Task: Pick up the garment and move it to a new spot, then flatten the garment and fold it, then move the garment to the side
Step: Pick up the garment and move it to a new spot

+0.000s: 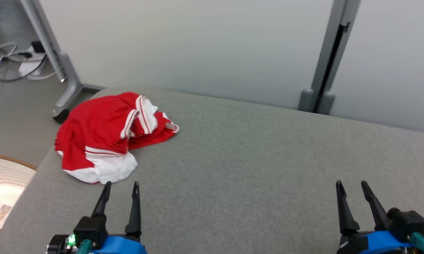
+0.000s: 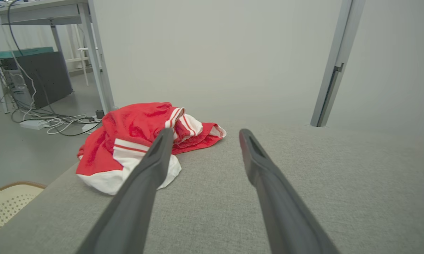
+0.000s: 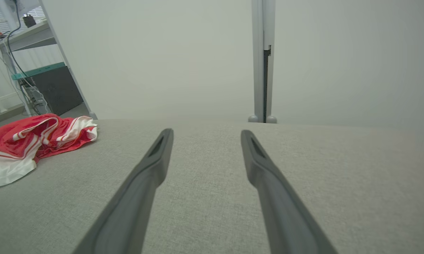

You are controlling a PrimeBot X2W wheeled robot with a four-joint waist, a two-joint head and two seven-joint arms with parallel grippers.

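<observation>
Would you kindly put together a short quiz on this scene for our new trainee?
1. Fill in: the left gripper and the right gripper both stand ____, holding nothing.
2. Which is nearer the garment? A) left gripper B) right gripper
3. True or false: the garment lies crumpled near the left end of the grey cushion.
Key: 1 open; 2 A; 3 true.
</observation>
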